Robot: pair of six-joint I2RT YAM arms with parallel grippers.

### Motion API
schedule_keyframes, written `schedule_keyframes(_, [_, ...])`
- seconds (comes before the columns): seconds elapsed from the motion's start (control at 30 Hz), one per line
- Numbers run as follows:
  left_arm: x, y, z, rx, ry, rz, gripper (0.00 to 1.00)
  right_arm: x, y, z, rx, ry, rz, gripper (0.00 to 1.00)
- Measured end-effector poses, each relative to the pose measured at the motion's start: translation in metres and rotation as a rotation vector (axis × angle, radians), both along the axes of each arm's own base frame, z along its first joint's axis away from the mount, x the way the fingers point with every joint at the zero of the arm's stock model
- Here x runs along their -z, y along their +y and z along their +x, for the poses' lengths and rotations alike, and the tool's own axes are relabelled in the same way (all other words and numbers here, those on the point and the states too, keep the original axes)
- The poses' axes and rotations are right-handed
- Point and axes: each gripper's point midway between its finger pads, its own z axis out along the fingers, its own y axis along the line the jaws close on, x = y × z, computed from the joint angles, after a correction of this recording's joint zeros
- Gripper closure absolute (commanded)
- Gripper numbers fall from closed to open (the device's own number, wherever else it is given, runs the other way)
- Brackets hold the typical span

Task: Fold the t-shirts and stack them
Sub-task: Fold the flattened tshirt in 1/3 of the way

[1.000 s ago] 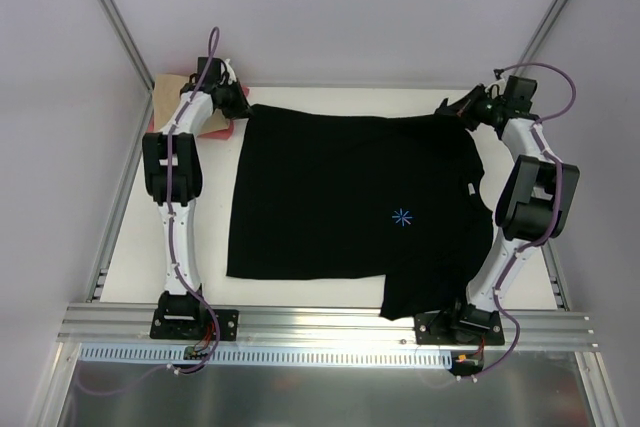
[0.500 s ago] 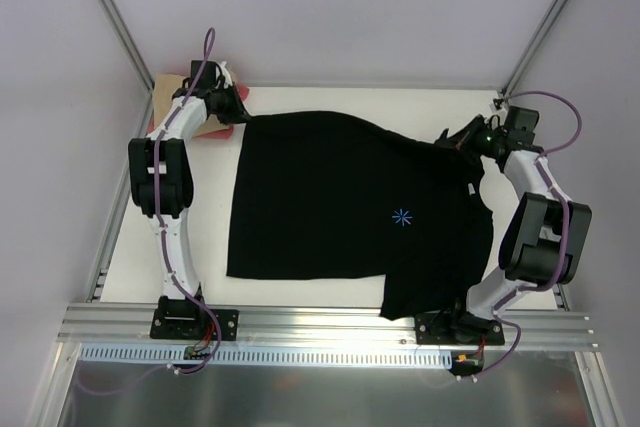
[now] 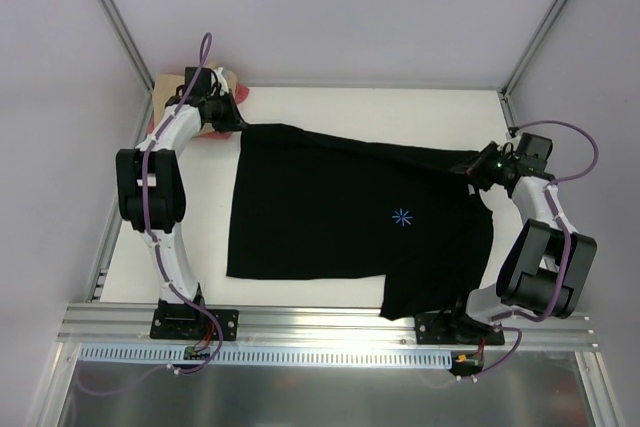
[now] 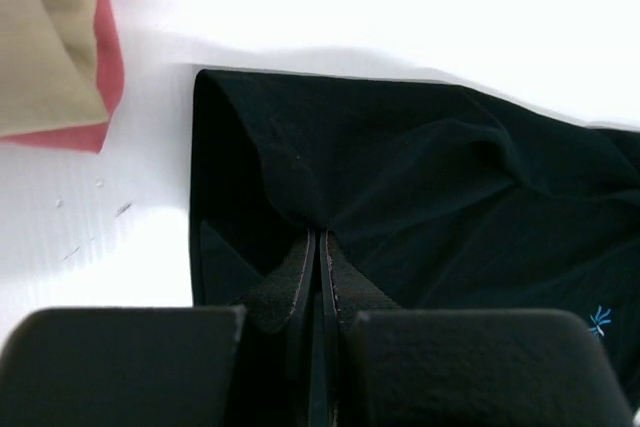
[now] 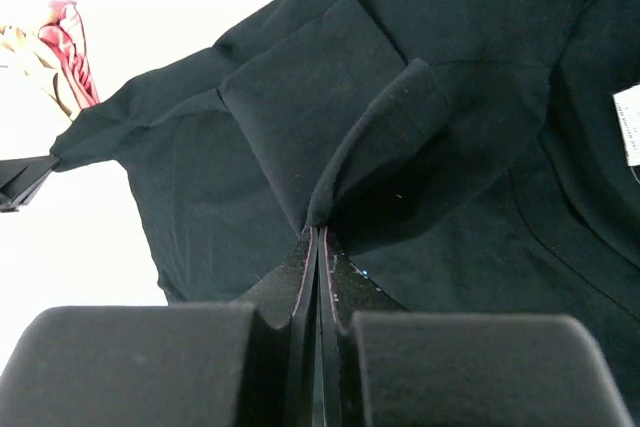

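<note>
Pinching the black t-shirt [image 3: 340, 217] along its far edge: left tool [image 3: 232, 124], right tool [image 3: 470, 168]; length left-right, collar rightward.

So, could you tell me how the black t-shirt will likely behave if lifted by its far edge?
Probably floppy: the black t-shirt puckers into folds where the left gripper and right gripper pinch it. It would likely sag between them, since the cloth there is rumpled. Seemingly light, as small pinches hold it.

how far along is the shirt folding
Done: a tan t-shirt lies stacked on a pink-red one at the far-left corner. In hand: left gripper and right gripper each pinch the far edge of the black short-sleeved t-shirt, which lies spread out. Left: fold it and add it to the stack.
</note>
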Motion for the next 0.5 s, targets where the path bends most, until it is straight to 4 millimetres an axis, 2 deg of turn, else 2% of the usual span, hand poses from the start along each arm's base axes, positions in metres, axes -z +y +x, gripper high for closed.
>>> schedule_keyframes(0.2, [-0.005,0.006,-0.019,-0.014,-0.009,0.033,1.00,0.008,-0.002,-0.006,0.013,0.022,-0.005,1.00])
schedule_keyframes(0.43, [0.014,0.011,-0.045,-0.029,0.029,0.057,1.00,0.019,-0.005,-0.018,0.034,0.060,-0.007,1.00])
schedule_keyframes(0.47, [0.018,0.012,-0.047,-0.031,0.037,0.059,0.97,0.019,-0.006,-0.018,0.035,0.060,-0.008,1.00])
schedule_keyframes(0.5, [0.022,0.012,-0.050,-0.032,0.047,0.061,0.87,0.019,-0.006,-0.019,0.037,0.061,-0.009,1.00])
